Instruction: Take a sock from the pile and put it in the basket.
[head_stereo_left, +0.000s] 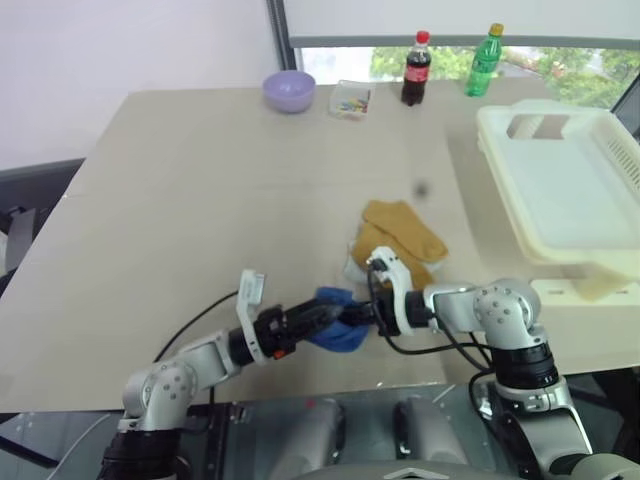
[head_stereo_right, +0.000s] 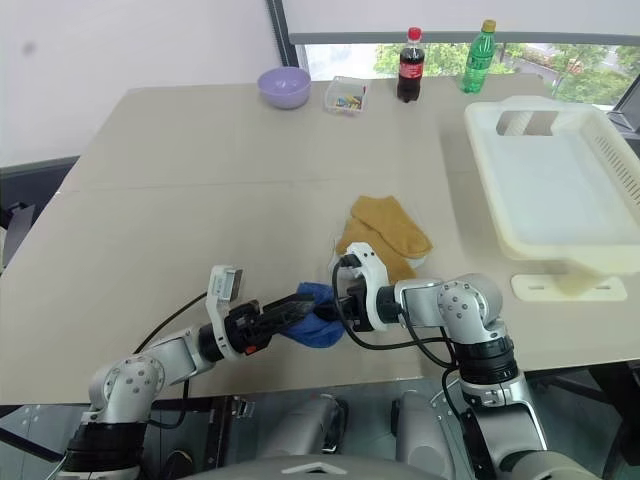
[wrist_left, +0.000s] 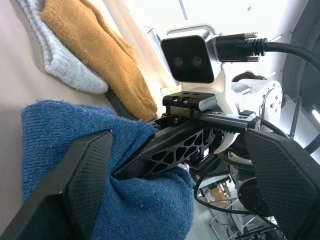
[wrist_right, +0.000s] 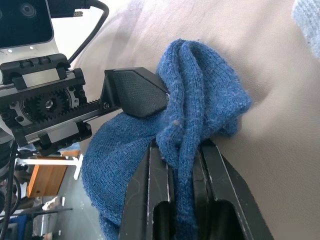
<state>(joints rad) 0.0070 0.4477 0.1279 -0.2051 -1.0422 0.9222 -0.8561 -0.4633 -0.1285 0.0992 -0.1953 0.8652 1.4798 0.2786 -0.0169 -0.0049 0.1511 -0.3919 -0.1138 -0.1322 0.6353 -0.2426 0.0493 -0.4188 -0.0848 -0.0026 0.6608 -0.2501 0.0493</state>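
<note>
Where the beige table (head_stereo_left: 200, 200) runs out at its near edge, the 2 grippers meet over 1 blue knitted sock (head_stereo_left: 338, 331). Right gripper (wrist_right: 182, 150): both black fingers pinched together on a raised fold of that sock, the fabric bunched up between them. Left gripper (head_stereo_left: 322, 318): fingers spread wide, 1 finger (wrist_left: 75, 180) lying against the blue sock on 1 side, the other finger off to the far side; nothing clamped. The sock rests on the tabletop, a little in from the edge.

Just beyond the blue sock lies the pile (head_stereo_left: 400, 240): 2 mustard-yellow ankle socks overlapping, a pale grey sock (wrist_left: 65, 70) under them, a dark edge showing below.

The large cream-white rectangular plastic basket (head_stereo_left: 610, 150), slotted along its side with a handle cut-out, sits at the table's right, well apart from the pile. No sock in it.

Far edge of the table: small lilac bowl (head_stereo_left: 289, 91), a clear little box (head_stereo_left: 351, 100) with coloured bits, a dark cola bottle (head_stereo_left: 417, 68), a green bottle (head_stereo_left: 484, 60).
</note>
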